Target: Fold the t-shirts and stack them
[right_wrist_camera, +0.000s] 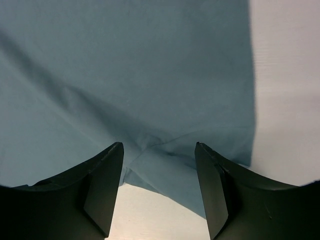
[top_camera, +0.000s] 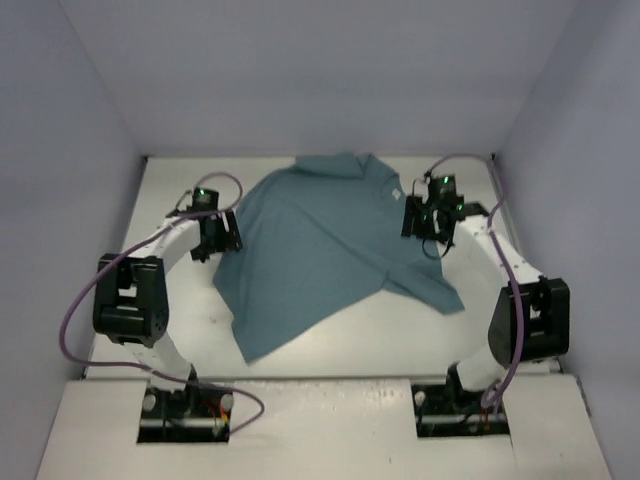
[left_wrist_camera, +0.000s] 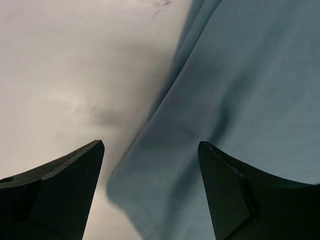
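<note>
One white bench (top_camera: 400,330) carries the whole job, and on it a single teal t-shirt (top_camera: 320,240) lies rumpled rather than flat. Its collar is at the right side, by the right gripper, one corner trails toward the near-left corner, and a loose flap is folded over toward the right edge. The step in hand looks like taking hold of both sides to spread the cloth before any fold. It would go best if each side pinched one layer close to the hem and both drew outward together toward the left and right edges, so the folded-over flap opens instead of bunching. The left gripper (left_wrist_camera: 150,144) sits at the shirt's left border with its jaws wide apart and nothing between them. The hem runs through the gap, with cloth toward its right finger and bare bench under its left. The right gripper (right_wrist_camera: 158,144) is over the shirt's right side, only part open and empty. Creased cloth lies beneath and beyond both its fingers, with the shirt's edge just to its right.
</note>
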Action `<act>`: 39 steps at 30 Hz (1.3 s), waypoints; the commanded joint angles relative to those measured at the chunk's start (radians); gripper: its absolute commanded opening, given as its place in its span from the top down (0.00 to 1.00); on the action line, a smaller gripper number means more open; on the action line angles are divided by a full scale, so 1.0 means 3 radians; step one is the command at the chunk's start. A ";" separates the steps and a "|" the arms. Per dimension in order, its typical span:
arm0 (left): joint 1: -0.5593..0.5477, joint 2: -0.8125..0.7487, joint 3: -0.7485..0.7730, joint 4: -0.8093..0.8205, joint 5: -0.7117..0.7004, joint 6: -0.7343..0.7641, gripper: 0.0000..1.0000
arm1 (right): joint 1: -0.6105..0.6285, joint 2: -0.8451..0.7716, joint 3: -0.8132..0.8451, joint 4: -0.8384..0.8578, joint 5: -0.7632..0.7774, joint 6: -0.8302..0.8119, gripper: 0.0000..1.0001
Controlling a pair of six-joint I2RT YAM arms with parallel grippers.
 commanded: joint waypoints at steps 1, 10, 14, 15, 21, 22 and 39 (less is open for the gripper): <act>0.0014 0.0596 0.0744 -0.0168 0.0449 0.0364 0.29 | 0.0111 0.0185 0.0134 0.0127 -0.0176 -0.0102 0.44; -0.0070 0.1063 0.1341 -0.0476 0.0175 0.0790 1.00 | 0.0176 0.0207 -0.0107 0.0245 -0.0184 -0.0077 0.45; -0.0522 0.0966 0.1804 -0.0708 -0.0715 0.1517 1.00 | 0.0181 0.0202 -0.0135 0.0266 -0.0146 -0.0064 0.45; -0.0721 0.0903 0.1849 -0.0725 -0.0994 0.1741 1.00 | 0.0181 0.0205 -0.0133 0.0271 -0.0139 -0.0056 0.45; -0.1421 0.0742 0.1574 -0.0748 -0.1801 0.1901 0.74 | 0.0181 0.0199 -0.0120 0.0275 -0.0112 -0.0050 0.45; -0.1531 0.0728 0.1467 -0.0754 -0.1745 0.1816 0.71 | 0.0180 0.0201 -0.0121 0.0279 -0.0108 -0.0046 0.45; -0.0419 0.0320 0.1879 -0.0947 -0.0017 0.1084 0.39 | 0.0181 0.0169 -0.0135 0.0289 -0.0154 -0.0033 0.45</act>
